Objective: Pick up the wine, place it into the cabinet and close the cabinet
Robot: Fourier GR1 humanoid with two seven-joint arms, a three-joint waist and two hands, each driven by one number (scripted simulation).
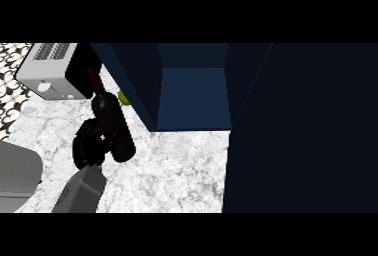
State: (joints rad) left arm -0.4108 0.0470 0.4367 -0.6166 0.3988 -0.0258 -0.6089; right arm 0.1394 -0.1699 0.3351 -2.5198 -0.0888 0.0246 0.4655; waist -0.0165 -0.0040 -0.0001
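A dark wine bottle (109, 114) is tilted over the marble counter (177, 170), its reddish neck pointing away toward the toaster. My left hand (88, 144) is shut on the bottle's lower body from the left, with the grey forearm coming up from the lower edge. The dark blue cabinet (193, 95) stands open just right of the bottle, showing its blue inner back and floor. Its open door (303, 130) fills the right of the view as a big dark panel. My right hand does not show.
A silver toaster (46, 71) sits at the back left against patterned tiles. A small green thing (124, 98) peeks out between the bottle and the cabinet's left wall. A grey rounded shape (16, 175) lies at the lower left.
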